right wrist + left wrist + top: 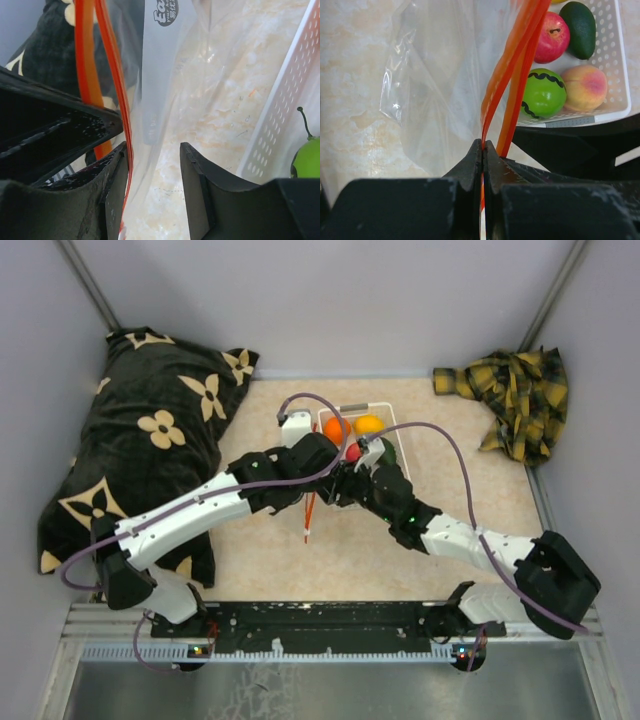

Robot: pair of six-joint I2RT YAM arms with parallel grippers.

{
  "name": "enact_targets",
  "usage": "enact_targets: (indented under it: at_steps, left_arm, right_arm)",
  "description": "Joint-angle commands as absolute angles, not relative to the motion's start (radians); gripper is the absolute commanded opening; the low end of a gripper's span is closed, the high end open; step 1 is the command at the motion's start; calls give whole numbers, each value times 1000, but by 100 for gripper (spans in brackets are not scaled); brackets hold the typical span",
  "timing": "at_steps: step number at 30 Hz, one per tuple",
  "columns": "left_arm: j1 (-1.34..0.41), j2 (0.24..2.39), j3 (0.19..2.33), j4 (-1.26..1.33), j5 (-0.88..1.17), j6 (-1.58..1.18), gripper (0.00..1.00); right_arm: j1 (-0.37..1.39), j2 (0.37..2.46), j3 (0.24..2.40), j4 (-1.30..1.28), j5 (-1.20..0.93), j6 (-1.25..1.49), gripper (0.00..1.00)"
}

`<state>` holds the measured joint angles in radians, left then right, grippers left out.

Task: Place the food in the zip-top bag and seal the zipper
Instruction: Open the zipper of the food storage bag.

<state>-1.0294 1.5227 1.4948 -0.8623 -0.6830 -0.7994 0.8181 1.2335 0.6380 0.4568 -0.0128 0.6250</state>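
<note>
Your left gripper (482, 150) is clamped shut on one lip of the zipper (512, 65), whose long axis runs straight away from it. Your right gripper (153, 165) stands parted astride the zip-top bag (170, 75) film. The food (544, 92) lies in the white basket (620, 75), just beside the bag on the right-arm side

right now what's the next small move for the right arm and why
Probably close the right jaws. The left jaws are shut on one lip of the thin red-orange zipper strip on the clear crinkly plastic bag. The right jaws stand open around the other lip. The toy fruits sit in the white perforated basket, so the mouth likely needs parting first.
</note>
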Motion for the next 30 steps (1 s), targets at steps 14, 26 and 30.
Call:
enact_targets:
  at_steps: [14,26,30]
  left_arm:
    - [-1028,1416,1418,-797,-709,-743,0]
    - [-1012,1373,1405,-949,-865,-778,0]
    - [-1012,1342,1357,-850,-839,-768,8]
  right_arm:
    - [825,1236,739,338,110,497,0]
    - [825,1257,858,110,241,454,0]
    - [825,1269,879,127,210,487,0]
